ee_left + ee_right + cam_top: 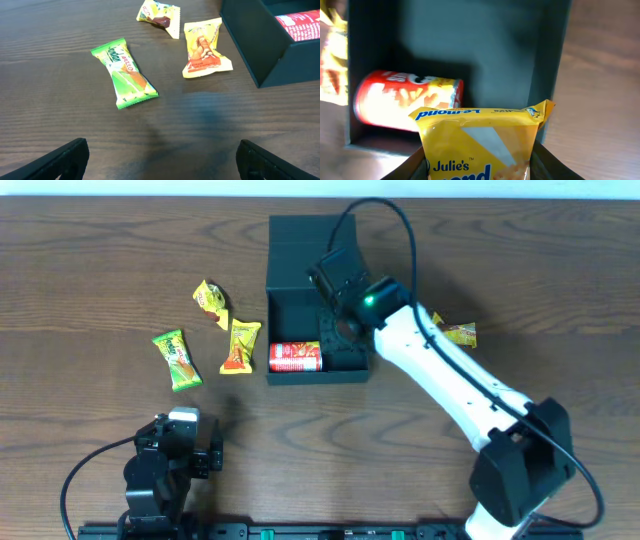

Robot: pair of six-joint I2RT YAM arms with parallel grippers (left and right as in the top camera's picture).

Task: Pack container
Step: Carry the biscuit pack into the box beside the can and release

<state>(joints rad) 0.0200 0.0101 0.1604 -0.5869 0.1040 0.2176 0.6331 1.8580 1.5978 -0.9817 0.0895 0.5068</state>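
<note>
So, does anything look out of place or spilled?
Nothing is spilled or damaged. One yellow packet lies alone right of the box, away from the three packets left of it. The red can lies on its side inside.

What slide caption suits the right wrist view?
Right gripper holds a yellow Julie's packet above the dark container, where a red chip can lies.

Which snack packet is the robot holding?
The yellow Julie's packet, pinched in the right gripper above the container. The green packet and the rest lie loose on the table.
</note>
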